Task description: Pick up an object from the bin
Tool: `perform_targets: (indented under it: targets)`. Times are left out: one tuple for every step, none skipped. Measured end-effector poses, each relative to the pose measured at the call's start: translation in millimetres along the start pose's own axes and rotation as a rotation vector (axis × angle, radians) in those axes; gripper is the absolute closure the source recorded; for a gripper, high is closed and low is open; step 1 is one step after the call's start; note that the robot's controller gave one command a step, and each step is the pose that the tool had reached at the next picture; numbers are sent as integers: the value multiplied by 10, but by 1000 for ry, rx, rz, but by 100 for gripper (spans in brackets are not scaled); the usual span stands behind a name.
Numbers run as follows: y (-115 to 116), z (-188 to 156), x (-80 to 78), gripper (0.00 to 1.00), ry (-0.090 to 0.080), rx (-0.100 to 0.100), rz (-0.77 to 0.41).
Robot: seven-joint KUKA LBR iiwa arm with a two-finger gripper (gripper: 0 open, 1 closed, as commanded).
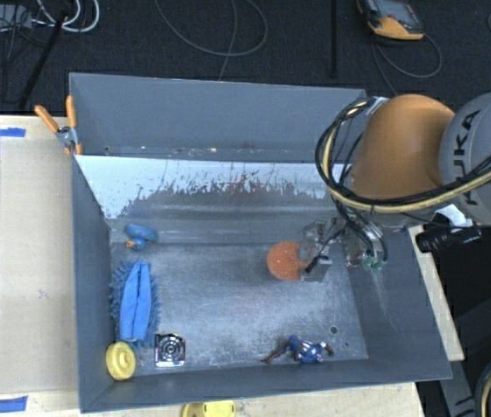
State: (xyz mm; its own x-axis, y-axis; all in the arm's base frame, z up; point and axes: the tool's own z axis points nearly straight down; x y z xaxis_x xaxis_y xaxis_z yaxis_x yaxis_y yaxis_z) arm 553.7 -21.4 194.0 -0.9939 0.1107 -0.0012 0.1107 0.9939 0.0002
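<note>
Pickup unfinished: hand low at the three o'clock side of orange ball, opening unreadable; ball apparently on bin floor, so grasp and lift remain.

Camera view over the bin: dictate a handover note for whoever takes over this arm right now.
Gripper: down in the bin, right half, directly beside an orange ball; a grasp cannot be confirmed.
Other things: blue fuzzy piece and yellow disc by the left wall, small blue toy at the front.
Done: arm lowered next to the ball.
Left: secure one thing and lift it out.
</note>
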Motion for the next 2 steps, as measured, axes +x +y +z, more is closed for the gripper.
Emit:
perform_targets:
  targets:
    - [1,0,0,100,0,0,-1]
    - [67,-756,25,100,0,0,-7]
